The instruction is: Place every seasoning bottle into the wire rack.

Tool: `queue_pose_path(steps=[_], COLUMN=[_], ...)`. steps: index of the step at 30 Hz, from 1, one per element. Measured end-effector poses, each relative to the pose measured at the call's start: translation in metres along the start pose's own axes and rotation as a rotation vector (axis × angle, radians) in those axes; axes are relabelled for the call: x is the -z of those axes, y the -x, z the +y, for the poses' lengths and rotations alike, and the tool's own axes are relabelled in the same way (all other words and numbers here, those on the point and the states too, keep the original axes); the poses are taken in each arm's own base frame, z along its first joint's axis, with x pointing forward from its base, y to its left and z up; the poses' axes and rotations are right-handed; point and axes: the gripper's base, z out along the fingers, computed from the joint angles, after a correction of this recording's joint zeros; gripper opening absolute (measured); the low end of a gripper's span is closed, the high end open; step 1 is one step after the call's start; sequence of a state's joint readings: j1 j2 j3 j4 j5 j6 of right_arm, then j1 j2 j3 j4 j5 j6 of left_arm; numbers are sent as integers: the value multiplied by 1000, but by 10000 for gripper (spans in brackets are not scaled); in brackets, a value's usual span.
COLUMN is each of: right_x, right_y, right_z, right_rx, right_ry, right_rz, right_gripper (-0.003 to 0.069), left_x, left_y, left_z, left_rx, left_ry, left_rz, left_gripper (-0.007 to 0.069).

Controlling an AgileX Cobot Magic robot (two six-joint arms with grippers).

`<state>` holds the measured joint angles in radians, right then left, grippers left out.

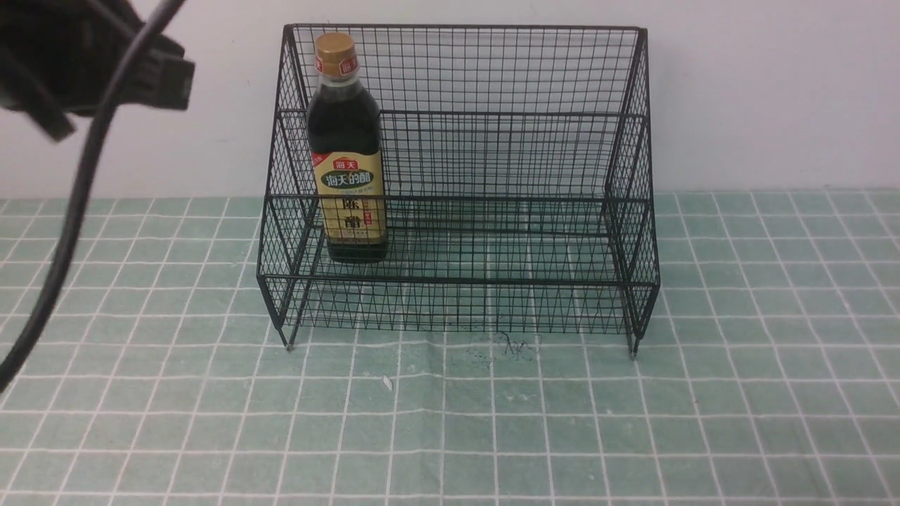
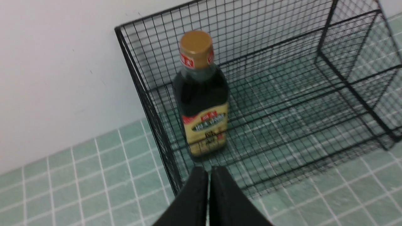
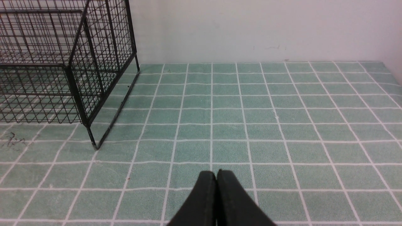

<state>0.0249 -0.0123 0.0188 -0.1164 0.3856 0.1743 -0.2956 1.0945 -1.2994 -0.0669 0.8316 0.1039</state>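
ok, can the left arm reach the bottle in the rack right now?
Probably yes. The seasoning bottle stands upright at the left end of the wire rack, which is open on top. The left gripper, shut, looks down at it with nothing between it and the cap.

Thin black metal wire, smooth, for the wire rack (image 1: pixel 464 27). Inside the rack, clear glossy plastic for the seasoning bottle (image 1: pixel 346 140), satin gold on its cap (image 1: pixel 335 49), glossy printed label (image 1: pixel 349 200). Under the rack, matt green cloth (image 1: pixel 492 422), finely textured, slightly creased. Behind the rack, smooth matt white wall (image 1: pixel 773 91).
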Motion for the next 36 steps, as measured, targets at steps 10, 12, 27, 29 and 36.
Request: queue_pose_path(steps=[10,12,27,29,36], right_x=[0,0,0,0,0], right_y=[0,0,0,0,0], right_z=[0,0,0,0,0], right_rx=[0,0,0,0,0], right_ry=[0,0,0,0,0], right_rz=[0,0,0,0,0], right_gripper=[-15,-15,-15,-15,-15], left_x=[58,62,115,119,92], left_y=[-76,-84,-111,-125,-200], left_z=[-14,-15,-9,-7,-5], left_rx=[120,119,47,37,62], left_ry=[-72,-74,39,83,236], left_rz=[-64,-61,-210,-267,-383], left_gripper=[-6,-6,-6,-6,-6])
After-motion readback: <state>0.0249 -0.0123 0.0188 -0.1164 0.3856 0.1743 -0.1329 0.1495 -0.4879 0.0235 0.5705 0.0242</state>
